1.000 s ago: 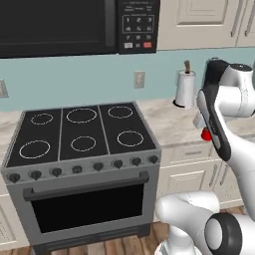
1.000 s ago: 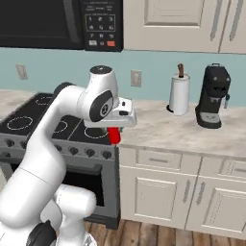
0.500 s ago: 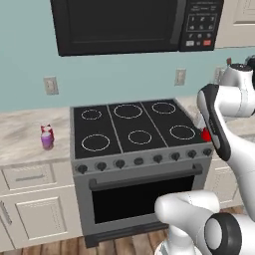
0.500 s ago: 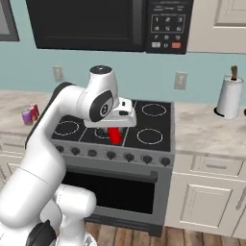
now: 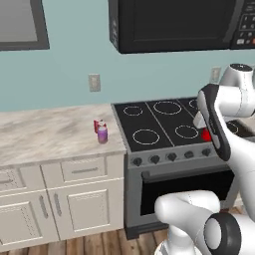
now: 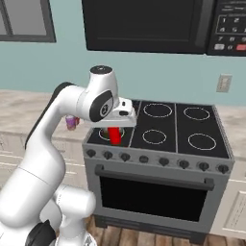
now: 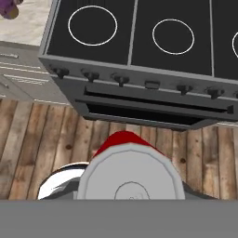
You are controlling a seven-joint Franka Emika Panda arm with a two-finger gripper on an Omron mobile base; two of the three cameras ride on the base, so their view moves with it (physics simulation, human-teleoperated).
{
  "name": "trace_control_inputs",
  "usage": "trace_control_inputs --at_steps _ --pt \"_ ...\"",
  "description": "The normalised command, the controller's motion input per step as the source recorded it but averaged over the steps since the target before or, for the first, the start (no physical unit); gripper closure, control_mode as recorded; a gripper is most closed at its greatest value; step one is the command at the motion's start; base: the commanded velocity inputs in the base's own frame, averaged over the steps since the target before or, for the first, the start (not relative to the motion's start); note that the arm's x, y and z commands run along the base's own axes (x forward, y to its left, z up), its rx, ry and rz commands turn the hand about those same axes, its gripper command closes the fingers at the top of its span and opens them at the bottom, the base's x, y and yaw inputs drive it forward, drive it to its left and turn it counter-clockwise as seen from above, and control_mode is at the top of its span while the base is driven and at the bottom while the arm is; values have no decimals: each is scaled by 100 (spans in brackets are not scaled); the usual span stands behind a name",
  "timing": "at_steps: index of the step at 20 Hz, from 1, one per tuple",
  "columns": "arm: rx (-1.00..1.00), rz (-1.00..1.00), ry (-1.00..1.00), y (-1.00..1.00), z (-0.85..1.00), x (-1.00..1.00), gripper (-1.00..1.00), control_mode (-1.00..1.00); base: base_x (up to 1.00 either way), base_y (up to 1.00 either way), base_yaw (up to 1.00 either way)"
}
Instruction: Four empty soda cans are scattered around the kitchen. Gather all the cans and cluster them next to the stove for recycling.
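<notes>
Right base view, red can (image 6: 115, 135) in fingers (image 6: 120, 129)

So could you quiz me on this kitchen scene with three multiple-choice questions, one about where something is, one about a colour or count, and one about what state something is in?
1. Where do the three small cans on the counter stand?
A. Left of the stove
B. On the cooktop
C. Inside the microwave

2. What colour is the can in the gripper?
A. Blue
B. Red
C. Green

3. What is the state of the gripper?
A. Open and empty
B. Resting on the floor
C. Shut on a can, held in the air

Answers:
1. A: they stand on the marble counter just left of the stove.
2. B: the can under the hand is red in both base views.
3. C: the can hangs from the hand, in front of the stove, clear of any surface.
</notes>
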Motion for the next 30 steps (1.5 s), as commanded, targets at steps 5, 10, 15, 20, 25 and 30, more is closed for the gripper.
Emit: trace_control_inputs --at_steps 5,10,15,20,25,30 --pt "0 0 0 0 0 0 100 100 14 100 -1" --pt "0 0 0 0 0 0 100 100 18 76 0" --pt "0 0 0 0 0 0 100 100 14 30 0" --pt "0 0 0 0 0 0 100 100 13 15 0" --pt "0 0 0 0 0 0 100 100 41 35 0" --pt "0 0 0 0 0 0 100 100 55 43 0"
